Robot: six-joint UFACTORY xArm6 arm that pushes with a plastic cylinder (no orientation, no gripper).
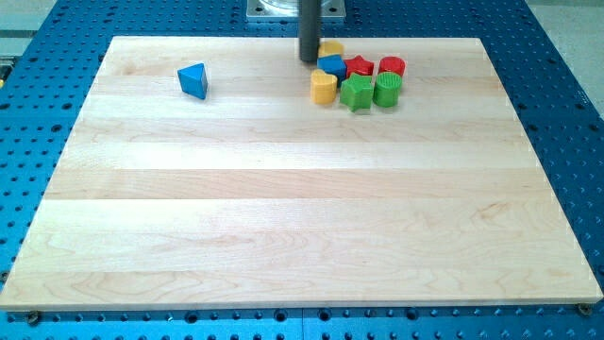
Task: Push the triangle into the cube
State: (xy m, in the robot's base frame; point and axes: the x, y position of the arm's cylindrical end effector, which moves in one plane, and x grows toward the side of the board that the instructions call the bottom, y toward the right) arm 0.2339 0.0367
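A blue triangle lies alone near the view's top left of the wooden board. A blue cube sits in a cluster of blocks at the view's top centre. My tip stands just left of the blue cube, close to it or touching it, and far to the right of the triangle. The rod comes down from the view's top edge.
The cluster around the cube holds a yellow block behind it, a yellow block in front, a red star, a red block, a green star and a green block. A blue perforated table surrounds the board.
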